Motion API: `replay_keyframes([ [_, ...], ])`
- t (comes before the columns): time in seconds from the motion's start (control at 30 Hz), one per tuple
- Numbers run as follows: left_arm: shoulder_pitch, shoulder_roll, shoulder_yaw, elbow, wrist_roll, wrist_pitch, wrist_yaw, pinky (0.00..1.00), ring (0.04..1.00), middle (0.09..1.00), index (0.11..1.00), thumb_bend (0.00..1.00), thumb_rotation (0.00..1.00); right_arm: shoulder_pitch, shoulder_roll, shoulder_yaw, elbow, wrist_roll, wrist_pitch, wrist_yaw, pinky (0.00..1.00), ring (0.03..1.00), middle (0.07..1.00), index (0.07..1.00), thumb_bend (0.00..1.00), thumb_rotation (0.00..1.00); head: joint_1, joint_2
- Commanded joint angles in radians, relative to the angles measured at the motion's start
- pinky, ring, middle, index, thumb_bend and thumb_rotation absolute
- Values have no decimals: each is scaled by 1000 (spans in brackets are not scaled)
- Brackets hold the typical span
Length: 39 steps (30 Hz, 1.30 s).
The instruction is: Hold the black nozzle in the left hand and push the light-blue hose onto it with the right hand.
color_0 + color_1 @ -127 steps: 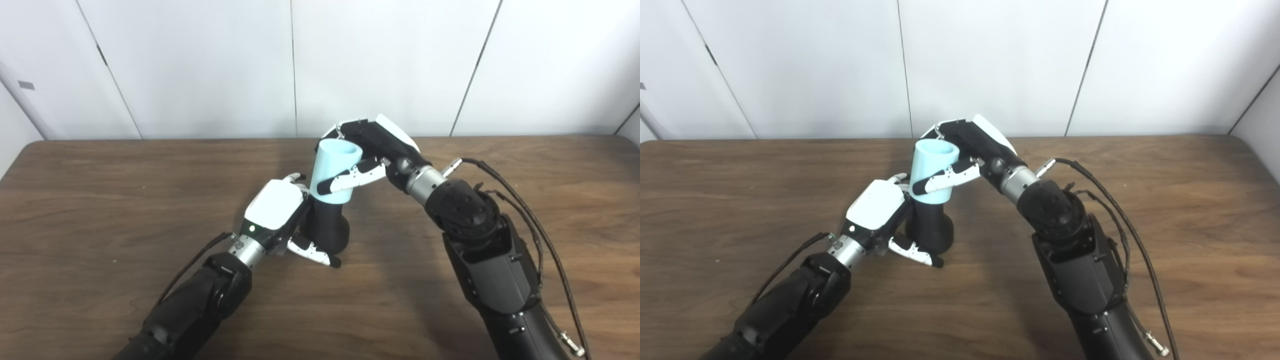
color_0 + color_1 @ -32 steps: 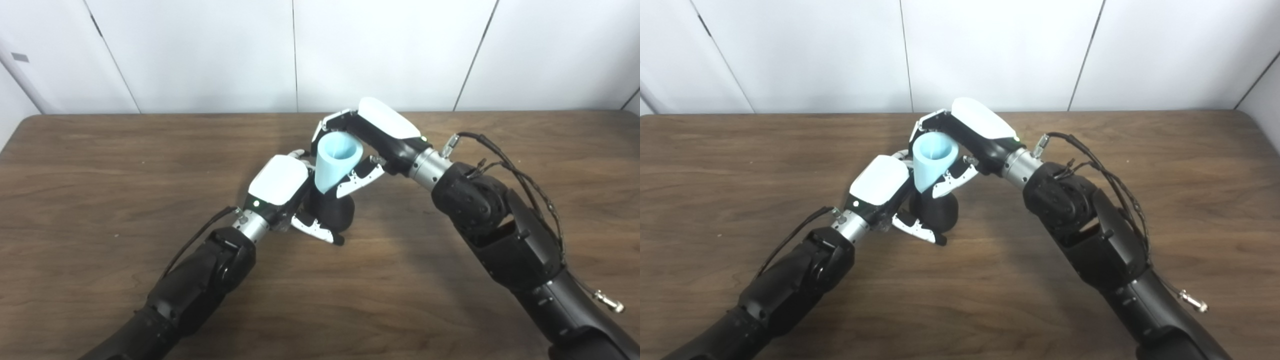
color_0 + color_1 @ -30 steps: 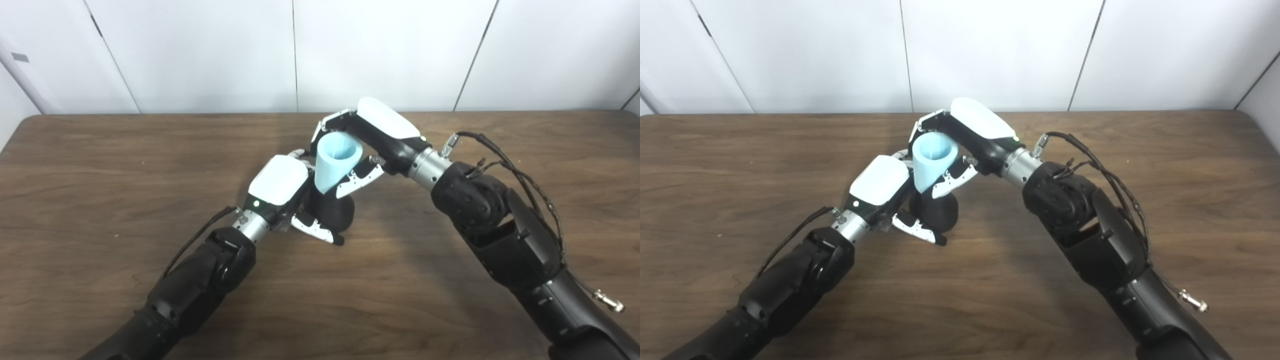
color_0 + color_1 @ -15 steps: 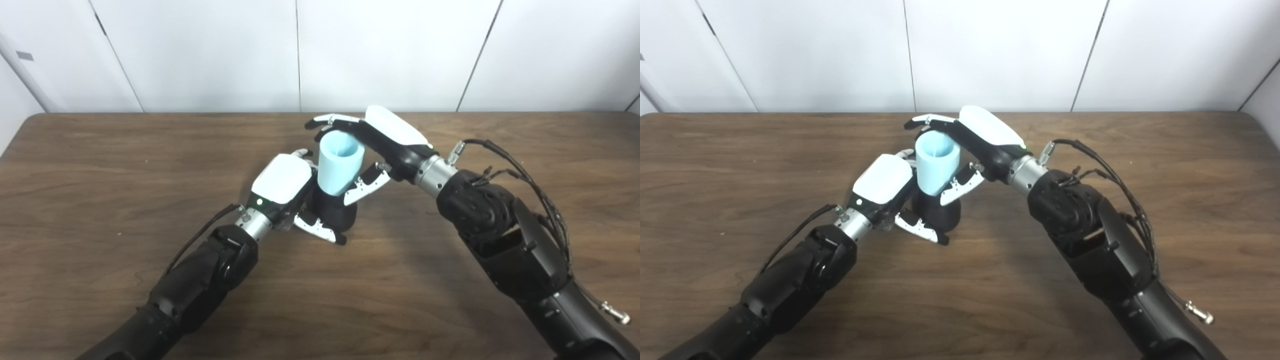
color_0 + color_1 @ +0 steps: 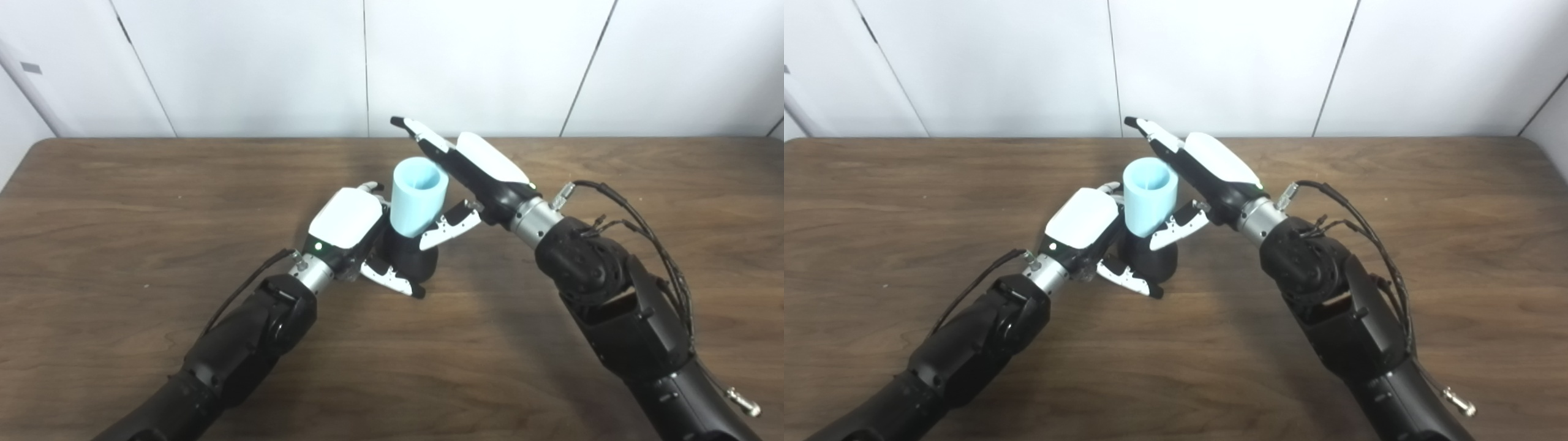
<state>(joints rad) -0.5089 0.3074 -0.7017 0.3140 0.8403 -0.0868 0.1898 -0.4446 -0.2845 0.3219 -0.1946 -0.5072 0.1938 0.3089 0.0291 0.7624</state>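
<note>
Light-blue hose (image 5: 418, 196) stands nearly upright in the left eye view, lower end seated over the black nozzle (image 5: 409, 260), open mouth up and leaning slightly toward the camera. Left hand (image 5: 349, 229) wraps the nozzle low down, base on or just above the worktop (image 5: 122, 214); cannot tell which. Right hand (image 5: 468, 177) is spread: fingers (image 5: 422, 131) stretched out straight past the hose rim on the far right side, thumb (image 5: 450, 223) just beside the hose's lower right wall, maybe touching.

Right eye view: same layout. Hose (image 5: 1149, 196) axis runs down into the nozzle (image 5: 1150, 260), held by the closed left hand (image 5: 1081, 220). Right hand (image 5: 1213, 168) grips nothing, lying up and right of the hose. Any further push would have to go straight down that axis; right hand is nearer the hose top.
</note>
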Motion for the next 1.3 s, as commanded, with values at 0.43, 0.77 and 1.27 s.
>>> replay_keyframes([
  [0.43, 77, -21, -90, 118, 13, -21, -199, 849, 583, 500, 476, 524, 0, -50, -18, -130, -129, 148, -91, 0, 1000, 1000, 1000, 1000, 1000, 322, 2, -1],
  [0.77, 78, -19, -84, 121, 5, -27, -195, 848, 582, 496, 478, 525, 0, -53, -116, -105, -174, 233, -129, 133, 1000, 1000, 1000, 1000, 1000, 371, 12, -1],
  [1.27, 86, -2, -85, 101, 14, -21, -201, 846, 584, 502, 473, 524, 0, -51, -170, -1, -178, 38, -248, 208, 1000, 1000, 1000, 1000, 999, 613, 16, -2],
])
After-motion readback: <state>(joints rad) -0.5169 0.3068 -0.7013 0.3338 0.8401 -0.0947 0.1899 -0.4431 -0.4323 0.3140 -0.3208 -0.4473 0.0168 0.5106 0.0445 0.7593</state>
